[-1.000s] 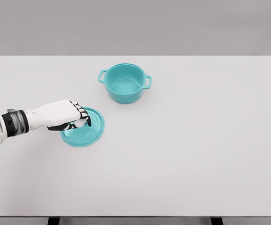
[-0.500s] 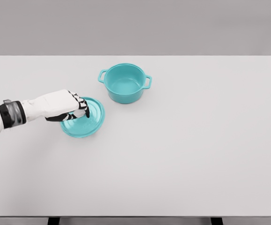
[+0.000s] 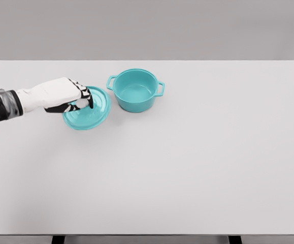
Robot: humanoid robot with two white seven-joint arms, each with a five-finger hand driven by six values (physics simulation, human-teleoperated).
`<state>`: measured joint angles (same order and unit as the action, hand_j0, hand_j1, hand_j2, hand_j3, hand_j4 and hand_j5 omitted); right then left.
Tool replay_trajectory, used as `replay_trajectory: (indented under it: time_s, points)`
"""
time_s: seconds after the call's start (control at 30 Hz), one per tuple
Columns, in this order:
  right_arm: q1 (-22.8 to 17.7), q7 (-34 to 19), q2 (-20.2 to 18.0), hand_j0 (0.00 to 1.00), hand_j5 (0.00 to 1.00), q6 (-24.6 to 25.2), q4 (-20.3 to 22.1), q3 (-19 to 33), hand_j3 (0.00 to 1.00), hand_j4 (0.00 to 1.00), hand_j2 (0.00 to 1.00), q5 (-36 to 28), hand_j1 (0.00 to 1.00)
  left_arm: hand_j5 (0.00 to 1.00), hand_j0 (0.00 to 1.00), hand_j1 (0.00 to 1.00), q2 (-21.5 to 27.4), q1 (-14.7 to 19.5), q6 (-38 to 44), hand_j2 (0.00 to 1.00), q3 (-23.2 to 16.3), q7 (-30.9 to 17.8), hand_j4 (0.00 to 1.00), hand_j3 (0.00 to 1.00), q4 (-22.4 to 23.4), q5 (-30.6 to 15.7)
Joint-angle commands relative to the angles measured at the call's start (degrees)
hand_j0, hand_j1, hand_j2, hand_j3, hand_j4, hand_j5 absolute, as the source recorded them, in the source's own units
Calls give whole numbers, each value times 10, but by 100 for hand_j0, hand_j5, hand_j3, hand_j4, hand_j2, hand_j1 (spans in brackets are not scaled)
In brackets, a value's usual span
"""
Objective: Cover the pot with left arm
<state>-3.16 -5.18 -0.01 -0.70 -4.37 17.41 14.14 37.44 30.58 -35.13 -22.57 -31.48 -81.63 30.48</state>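
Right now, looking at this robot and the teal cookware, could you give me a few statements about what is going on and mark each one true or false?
1. The lid already sits on the pot. False: it is left of the pot, held in the left hand.
2. The pot is empty and open. True.
3. The pot has two side handles. True.
4. The right arm is reaching for the pot. False: no right arm is in view.
5. The pot lies tipped over on the table. False: it stands upright.

left hand (image 3: 65, 94) grips lid (image 3: 87, 113) | pot (image 3: 135, 90) uncovered, right of lid
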Motion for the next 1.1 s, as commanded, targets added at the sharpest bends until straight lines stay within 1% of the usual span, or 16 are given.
replay_trajectory:
  time_s: [0.0,0.33,0.4,0.47,0.53,0.57,0.7,0.8,1.0,1.07]
  points:
    - [0,0,0,100,100,0,0,0,100,100,100,0,100,51,51,51,-2,1,1,51,0,0,51,51,9,-3]
    - [0,0,0,100,100,0,0,0,100,100,100,0,100,51,51,51,-38,31,1,51,0,-1,51,51,41,-2]
    - [0,0,0,100,100,0,0,0,100,100,100,0,100,51,51,51,-41,41,1,51,0,-1,51,51,53,-1]
    - [0,0,0,100,100,0,0,0,100,100,100,0,100,51,51,51,-42,53,1,51,0,-1,51,51,53,-2]
    - [0,0,0,100,100,0,0,0,100,100,100,0,100,51,51,51,-53,60,1,51,0,-1,51,51,65,-2]
    - [0,0,0,100,100,0,0,0,100,100,100,0,100,51,51,51,-62,66,1,51,-1,-1,51,51,79,0]
    - [0,0,0,100,100,0,0,0,100,100,100,0,100,51,51,51,-77,76,1,51,-11,-1,51,51,88,2]
    - [0,0,0,100,100,0,0,0,100,100,100,0,100,50,50,50,-92,89,1,50,-21,-1,50,50,106,4]
    - [0,0,0,100,100,0,0,0,100,100,100,0,100,50,50,50,-114,101,1,50,-21,-2,50,50,115,12]
    - [0,0,0,100,100,0,0,0,100,100,100,0,100,50,50,50,-123,107,1,50,-21,-2,50,50,127,14]
